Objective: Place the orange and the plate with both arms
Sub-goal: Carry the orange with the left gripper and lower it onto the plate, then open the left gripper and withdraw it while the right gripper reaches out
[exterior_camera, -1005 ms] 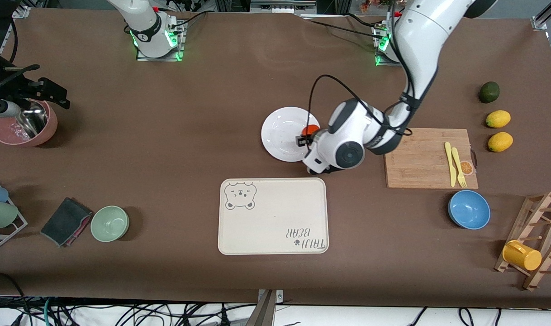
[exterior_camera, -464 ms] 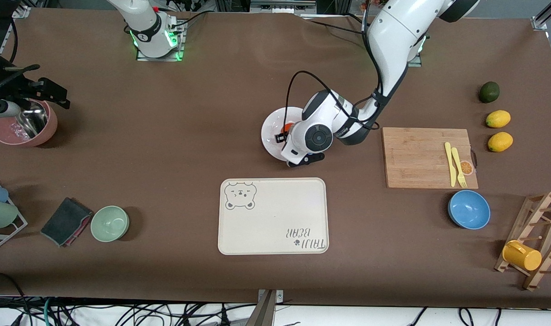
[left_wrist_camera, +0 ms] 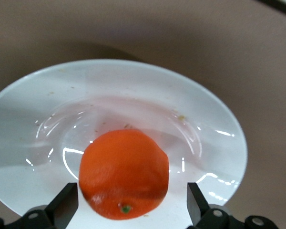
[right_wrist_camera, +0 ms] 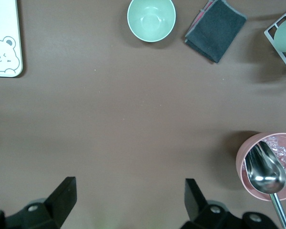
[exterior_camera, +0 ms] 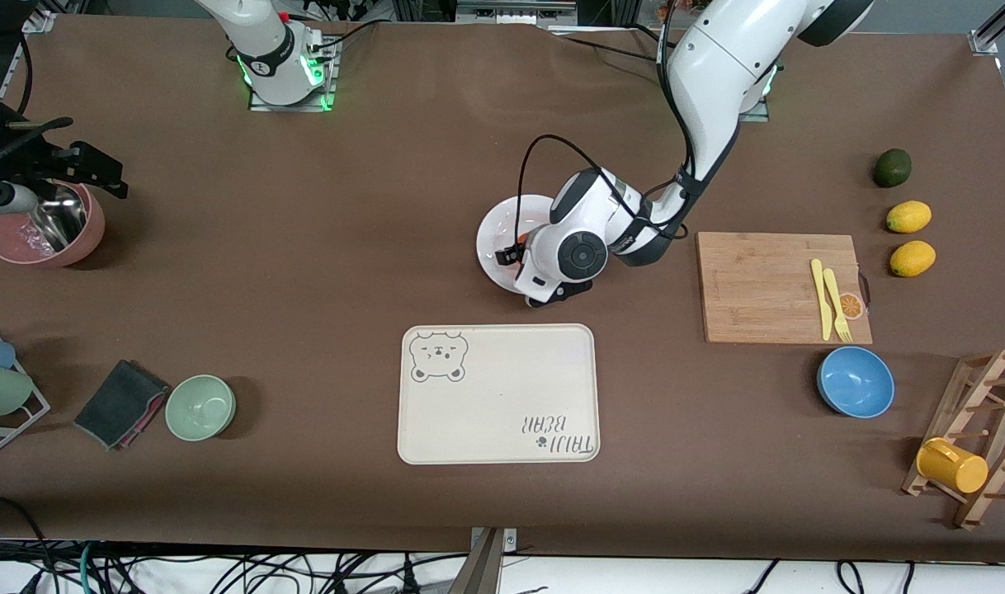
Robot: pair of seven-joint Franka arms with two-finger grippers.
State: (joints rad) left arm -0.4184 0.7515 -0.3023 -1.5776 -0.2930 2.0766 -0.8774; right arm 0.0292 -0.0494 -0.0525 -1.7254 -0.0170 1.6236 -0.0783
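Note:
The orange rests in the middle of the white plate, its green stem spot facing the left wrist camera. My left gripper stands open around it, with a gap between each black finger and the fruit. In the front view the left gripper is low over the plate, and only a sliver of the orange shows beside the wrist. My right gripper waits open and empty over bare table at the right arm's end, beside the pink bowl.
A cream bear tray lies nearer the front camera than the plate. A wooden cutting board with yellow cutlery lies toward the left arm's end, with a blue bowl and lemons near it. A green bowl and dark cloth lie toward the right arm's end.
The left arm carried the orange from the plate's edge to over its middle and came lower. Its fingers opened and the orange now lies free on the plate. The right arm has not moved.

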